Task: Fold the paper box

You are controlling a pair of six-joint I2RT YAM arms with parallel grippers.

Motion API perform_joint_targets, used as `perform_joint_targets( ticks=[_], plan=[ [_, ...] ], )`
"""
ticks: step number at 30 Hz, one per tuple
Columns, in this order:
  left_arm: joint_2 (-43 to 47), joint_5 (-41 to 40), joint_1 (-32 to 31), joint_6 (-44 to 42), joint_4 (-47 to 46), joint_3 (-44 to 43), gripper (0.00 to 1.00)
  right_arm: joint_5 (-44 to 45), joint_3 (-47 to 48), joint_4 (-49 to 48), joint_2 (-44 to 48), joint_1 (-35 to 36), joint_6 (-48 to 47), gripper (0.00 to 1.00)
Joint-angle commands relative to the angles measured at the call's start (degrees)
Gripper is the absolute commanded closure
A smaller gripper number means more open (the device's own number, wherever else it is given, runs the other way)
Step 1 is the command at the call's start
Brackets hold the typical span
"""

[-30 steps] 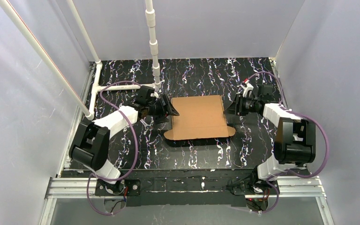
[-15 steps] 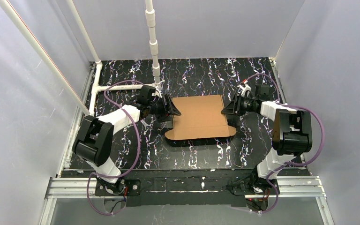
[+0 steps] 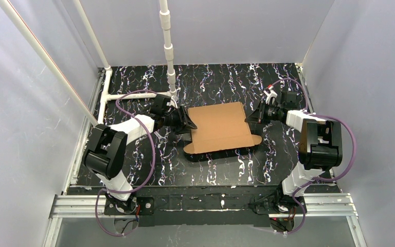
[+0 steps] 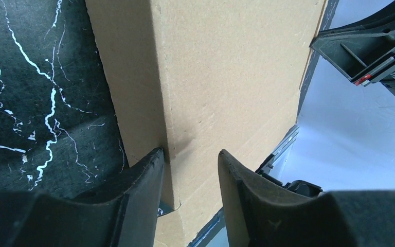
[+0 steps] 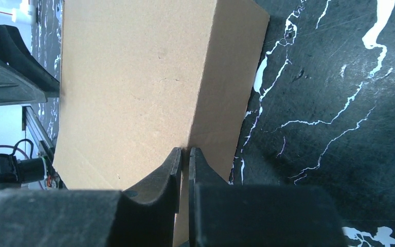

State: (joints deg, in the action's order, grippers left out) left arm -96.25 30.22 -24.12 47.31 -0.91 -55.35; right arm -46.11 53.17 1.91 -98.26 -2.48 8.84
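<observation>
Lying near the middle of the black, white-veined marbled worktop point(image 3: 211, 82) is the paper box point(image 3: 220, 126), a plain brown corrugated cardboard sheet seen from above as a broad, roughly rectangular panel with rounded tabs at its two near corners. Both long sides look creased downward, so the panel sits a little raised on its folded edges, with shadow beneath its near edge. The left gripper point(image 3: 187, 119) meets the box's left edge from the worktop's left side. Its wrist view shows the two black fingers part-way spread and straddling the folded ridge, one finger against the turned-down side and the other just clear of the top face, so nothing is clamped. The right gripper point(image 3: 251, 116) meets the opposite edge, and its wrist view shows the fingers drawn almost together with the cardboard's folded edge apparently nipped between them. The step in hand seems to be taking hold of both side flaps at once. The next move probably calls for the left fingers to close on their crease, then for both arms to turn the flaps evenly so the sheet does not skew or slide.
</observation>
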Motion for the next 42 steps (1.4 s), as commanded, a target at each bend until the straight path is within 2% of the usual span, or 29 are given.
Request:
perform_joint_targets(
  ticks=[1,7,13,16,20,29,37,42],
  plan=[
    [1.78,1.97,-1.31,-0.04,-1.85,-1.25,0.56,1.56,1.01,3.31,-0.35,1.78,-1.28,0.92],
    [9.13,-0.19,2.41,-0.44,-2.40,4.28,0.46,5.09,0.37,4.04,-0.28,0.13,-2.02,0.95],
    [17.66,-3.02,6.41,0.05,-2.65,12.45,0.24,5.24,0.22,4.32,-0.61,0.02,-2.51,0.96],
    [18.29,-0.59,7.57,2.10,-4.19,15.00,0.10,4.08,0.27,4.27,-1.10,-0.36,-2.43,0.96],
    [13.48,6.77,8.32,6.08,-11.30,16.85,0.02,3.75,0.18,4.39,-1.56,-1.21,-2.43,0.96],
    [11.48,5.31,8.22,6.37,-14.04,16.70,0.02,2.48,0.42,5.22,-3.27,-2.33,-3.77,0.96],
    [12.17,2.64,8.21,11.31,-18.97,19.20,0.02,-0.97,1.05,6.05,-3.52,-2.36,-5.79,0.91],
    [10.10,6.55,8.06,11.53,-20.86,19.32,0.02,-4.86,1.83,7.97,-3.28,-2.50,-10.29,0.87]
  ],
)
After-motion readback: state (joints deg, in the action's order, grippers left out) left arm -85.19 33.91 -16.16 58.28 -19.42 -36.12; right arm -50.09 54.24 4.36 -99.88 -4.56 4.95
